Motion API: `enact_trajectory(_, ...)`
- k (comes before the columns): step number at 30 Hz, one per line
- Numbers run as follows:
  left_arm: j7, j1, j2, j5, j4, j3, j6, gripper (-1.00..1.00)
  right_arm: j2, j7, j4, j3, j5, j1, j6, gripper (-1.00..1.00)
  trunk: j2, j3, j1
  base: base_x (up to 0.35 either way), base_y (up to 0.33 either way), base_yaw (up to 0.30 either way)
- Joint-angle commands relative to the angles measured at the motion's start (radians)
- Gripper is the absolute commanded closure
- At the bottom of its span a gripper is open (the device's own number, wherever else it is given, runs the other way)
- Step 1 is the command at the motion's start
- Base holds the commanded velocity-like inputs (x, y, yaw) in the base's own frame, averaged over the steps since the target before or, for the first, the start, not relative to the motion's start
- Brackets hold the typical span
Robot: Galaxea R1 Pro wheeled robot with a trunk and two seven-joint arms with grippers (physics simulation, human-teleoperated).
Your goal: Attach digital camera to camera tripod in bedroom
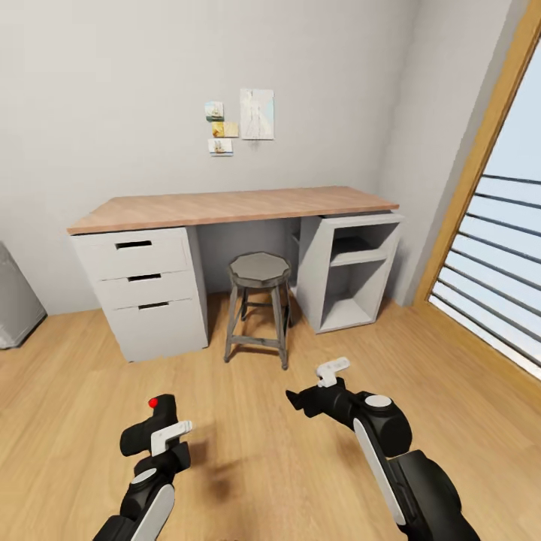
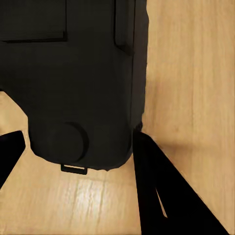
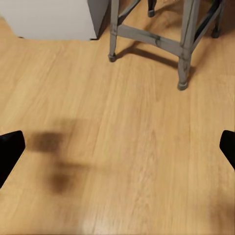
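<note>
- Head view: the left gripper (image 1: pixel 161 436), black with a white piece on the wrist, sits low at the near left over the light wood floor (image 1: pixel 248 451) and is closed around the small black boxy digital camera (image 1: pixel 150 428), whose round red button (image 1: pixel 153 402) faces up.
- The right gripper (image 1: pixel 315 387), also black with a white piece on the wrist, reaches forward at the near right above the floor; it holds nothing, and from here I cannot tell how far its fingers are spread.
- Farther off, against the pale grey wall (image 1: pixel 113 98), stands a long desk with a light wooden top (image 1: pixel 233 204). A white three-drawer unit (image 1: pixel 146 289) carries its left end and a white open shelf unit (image 1: pixel 349 270) its right end.
- A grey metal stool with an octagonal seat (image 1: pixel 259 304) stands between the two units, partly under the desk.
- A few small pictures (image 1: pixel 242 120) are pinned on the wall above the desk, and a wood-framed window with horizontal slats (image 1: pixel 488 248) takes the right side.
- Left wrist view: the black camera body (image 2: pixel 78 83) is very close, sitting between the dark gripper fingers (image 2: pixel 161 196), with the wood floor (image 2: pixel 196 73) beyond; a round dial (image 2: pixel 67 142) shows on the body.
- Right wrist view: the two dark fingertips (image 3: pixel 10 152) sit at opposite edges, wide apart, with only bare floor (image 3: pixel 132 147) between them. The grey stool legs (image 3: pixel 156 39) and a corner of the white drawer unit (image 3: pixel 49 19) lie farther off.
</note>
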Motion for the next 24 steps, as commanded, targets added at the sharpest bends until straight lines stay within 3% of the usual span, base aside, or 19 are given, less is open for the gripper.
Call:
enact_trajectory(1, 0.009, -0.001, 0.001, 0.002, -0.001, -0.003, 0.005, 1.0, -0.001, 0.002, -0.001, -0.004, 0.001, 0.0, 0.006, -1.0, 0.0, -0.001, 0.0, -0.054, 0.199, 0.286)
enact_trajectory(8, 0.009, -0.001, 0.001, 0.004, 0.0, -0.003, 0.005, 1.0, 0.001, 0.003, -0.001, -0.006, 0.001, -0.002, 0.007, -1.0, 0.0, -0.001, 0.0, -0.085, 0.245, 0.286)
enact_trajectory(18, 0.012, -0.001, 0.01, 0.05, 0.0, -0.003, -0.016, 1.0, -0.001, 0.003, -0.001, -0.001, 0.001, -0.001, 0.006, -1.0, 0.0, -0.001, 0.0, -0.116, 0.281, 0.286)
enact_trajectory(24, 0.016, 0.0, 0.013, 0.057, -0.002, -0.005, -0.027, 1.0, -0.002, 0.003, -0.001, 0.003, 0.0, -0.001, 0.007, -1.0, 0.0, -0.001, 0.0, -0.04, 0.224, 0.286)
